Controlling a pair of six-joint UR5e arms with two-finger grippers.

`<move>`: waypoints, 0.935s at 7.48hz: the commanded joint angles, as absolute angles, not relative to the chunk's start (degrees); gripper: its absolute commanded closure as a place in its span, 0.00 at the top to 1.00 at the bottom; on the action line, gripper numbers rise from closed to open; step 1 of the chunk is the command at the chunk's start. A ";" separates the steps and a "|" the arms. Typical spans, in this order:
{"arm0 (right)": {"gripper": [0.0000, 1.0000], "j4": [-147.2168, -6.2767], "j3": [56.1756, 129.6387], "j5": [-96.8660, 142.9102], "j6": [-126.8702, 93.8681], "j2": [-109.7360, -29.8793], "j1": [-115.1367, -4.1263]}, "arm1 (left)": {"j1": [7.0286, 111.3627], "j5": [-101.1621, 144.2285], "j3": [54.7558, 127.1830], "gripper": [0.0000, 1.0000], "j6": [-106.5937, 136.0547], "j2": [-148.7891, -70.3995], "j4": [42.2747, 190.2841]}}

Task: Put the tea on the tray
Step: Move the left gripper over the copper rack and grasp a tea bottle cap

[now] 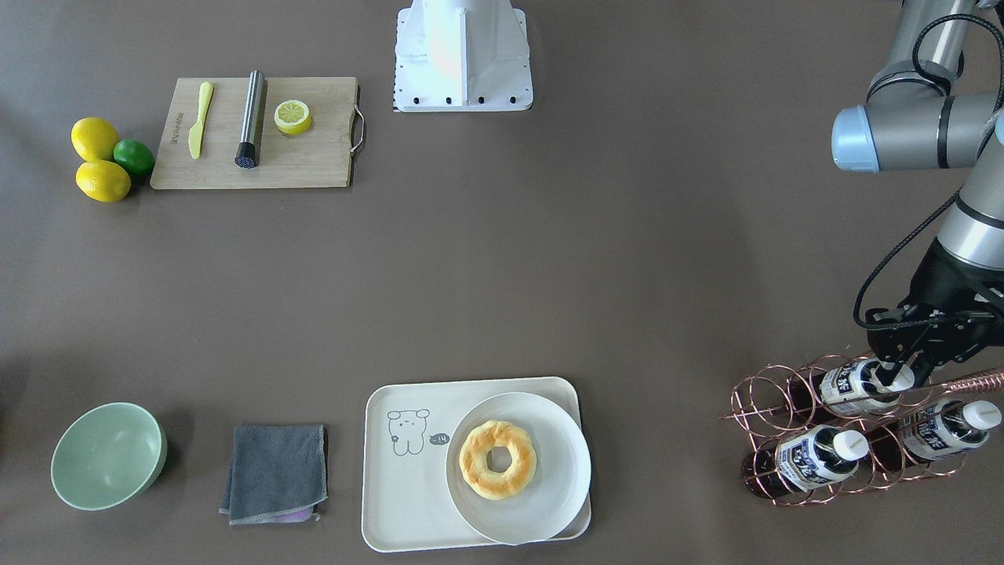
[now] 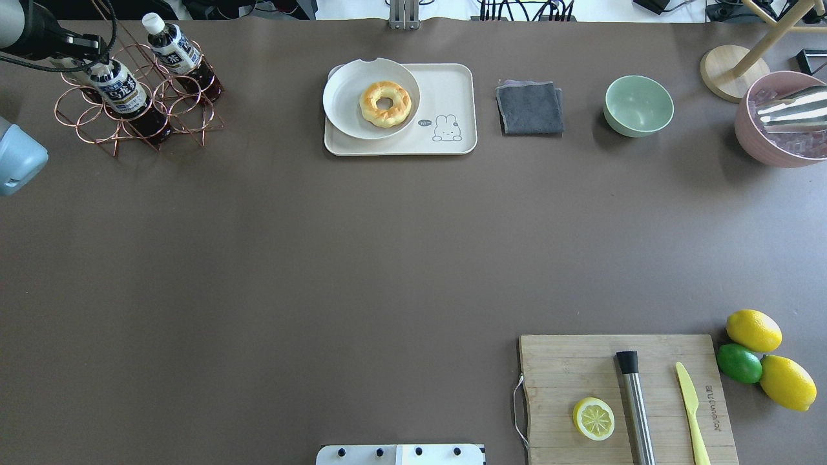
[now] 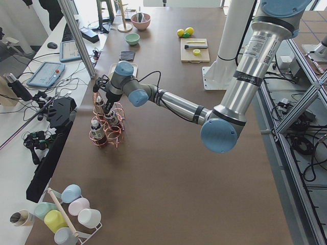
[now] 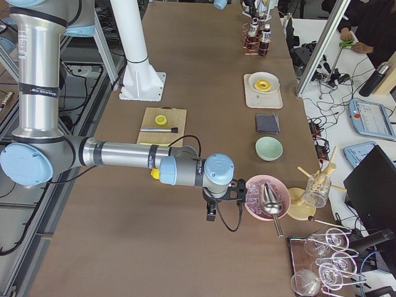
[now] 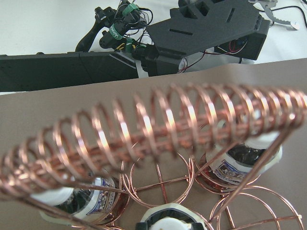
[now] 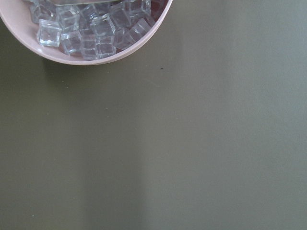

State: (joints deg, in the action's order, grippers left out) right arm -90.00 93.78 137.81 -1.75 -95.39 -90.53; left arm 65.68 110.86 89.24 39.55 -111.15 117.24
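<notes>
One tea: a clear plastic bottle of dark red-brown liquid with a white cap and a white-and-navy label. It stands upright in the copper wire rack, at the table's far corner on the robot's left.

Left gripper: at the cap end of the tea, with a black finger on either side of the white cap and a narrow gap between them. Whether the fingers press on the cap cannot be told. The wrist view shows only the cap top at its lower edge, under the rack's coiled handle.

Two further bottles, same make: upright in the same rack, both near the tea. Neither touches the gripper.

One tray: cream, with rounded corners and a grey bear drawing. It sits at the middle of the far edge, well apart from the rack. It carries a round white plate that overhangs its rim, and a doughnut sits on the plate.

One grey cloth and one green bowl: beyond the tray, away from the rack.

One wooden cutting board: near edge on the robot's right. On it are a half lemon, a steel cylinder and a yellow knife. Two lemons and a lime lie just beside it.

Right gripper: above bare table beside a pink bowl of ice cubes. It is fully open.
</notes>
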 commanded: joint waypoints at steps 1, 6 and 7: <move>1.00 -90.00 93.78 137.81 -1.76 -95.36 -90.53 | 67.22 113.97 90.17 0.00 39.46 -112.14 116.29; 1.00 -90.09 93.78 137.81 -1.76 -94.92 -90.53 | 74.87 120.59 98.07 0.00 35.71 -112.06 107.52; 1.00 -90.09 93.78 137.81 -1.84 -94.75 -90.53 | 76.80 121.02 102.00 0.00 33.77 -112.15 102.44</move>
